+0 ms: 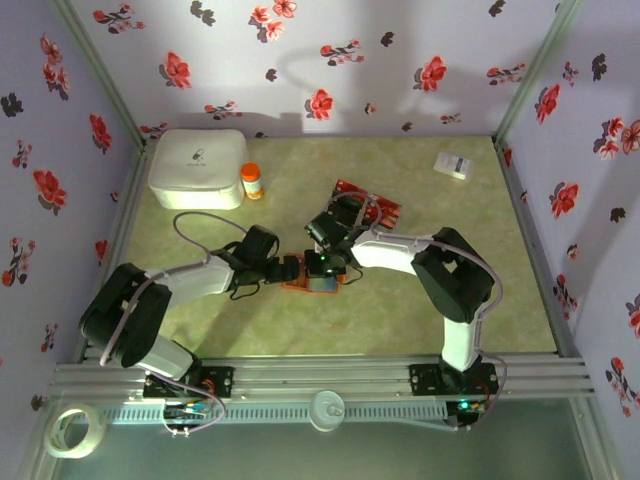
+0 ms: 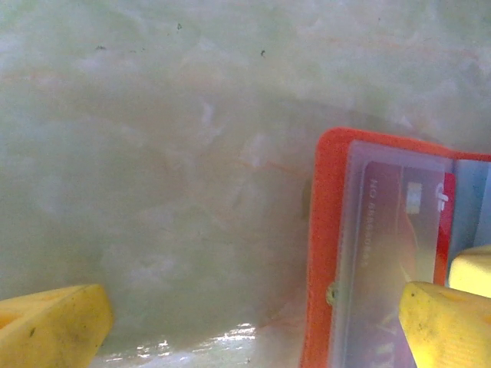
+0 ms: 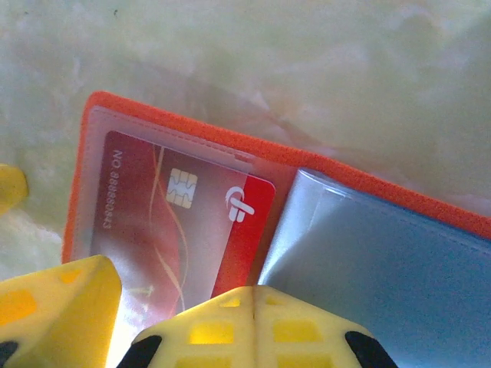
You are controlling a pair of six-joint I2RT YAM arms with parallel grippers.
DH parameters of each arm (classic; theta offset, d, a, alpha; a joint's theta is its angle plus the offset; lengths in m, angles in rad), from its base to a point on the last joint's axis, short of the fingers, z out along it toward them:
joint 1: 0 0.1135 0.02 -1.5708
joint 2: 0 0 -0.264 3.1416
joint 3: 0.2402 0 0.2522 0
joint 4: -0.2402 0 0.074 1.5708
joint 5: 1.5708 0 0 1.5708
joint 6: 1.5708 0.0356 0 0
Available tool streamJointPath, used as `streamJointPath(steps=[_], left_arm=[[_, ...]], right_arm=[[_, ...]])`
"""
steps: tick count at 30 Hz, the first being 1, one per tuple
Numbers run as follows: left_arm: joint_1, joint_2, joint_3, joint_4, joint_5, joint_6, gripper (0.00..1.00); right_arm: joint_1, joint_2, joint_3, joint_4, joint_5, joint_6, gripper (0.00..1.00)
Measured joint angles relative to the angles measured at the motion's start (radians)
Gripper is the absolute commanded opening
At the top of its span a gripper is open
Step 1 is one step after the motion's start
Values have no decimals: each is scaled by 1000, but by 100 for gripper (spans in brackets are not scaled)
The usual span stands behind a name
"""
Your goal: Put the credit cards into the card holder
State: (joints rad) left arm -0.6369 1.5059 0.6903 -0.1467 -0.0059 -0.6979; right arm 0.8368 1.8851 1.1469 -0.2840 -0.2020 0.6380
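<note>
From overhead I see both arms reaching in to the middle of the worktop, meeting over the card holder. It lies opened flat there, orange edge out and bluish-grey lining up.

My left claw comes in from the left with its jaws spread wide. On its wrist camera one yellow finger rests on the clear pocket of the card holder, and the other finger sits well apart on the bare worktop. It holds nothing.

My right claw comes in from the right with its jaws pressed together. On its own camera the two yellow tips meet in a seam at the lower edge of the red card, close to the fold of the holder. I cannot tell whether they pinch the card or only touch it.

That red card sits in the left half of the holder, mostly under the clear pocket, with its right end poking out uncovered. The chip and white logo face up.

The loose cards – red and black – lie in a small heap behind the claws, toward the back of the worktop. A white box stands in the back left corner with an orange bottle just beside it, and a white slip lies back right.
</note>
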Motion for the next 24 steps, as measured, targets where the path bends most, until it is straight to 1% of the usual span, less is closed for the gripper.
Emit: streamJointPath(steps=[7,13,24], left_arm=[[23,-2,7,-10,20,-60,100],[47,-27,-23,25,34,-110,100],[52,-35,-45,56,34,-117,100]], right_arm=[[0,1,-1,2,0,0,3],[0,1,-5,7,0,0,3],[0,-20,-42,32,13,-10,3]])
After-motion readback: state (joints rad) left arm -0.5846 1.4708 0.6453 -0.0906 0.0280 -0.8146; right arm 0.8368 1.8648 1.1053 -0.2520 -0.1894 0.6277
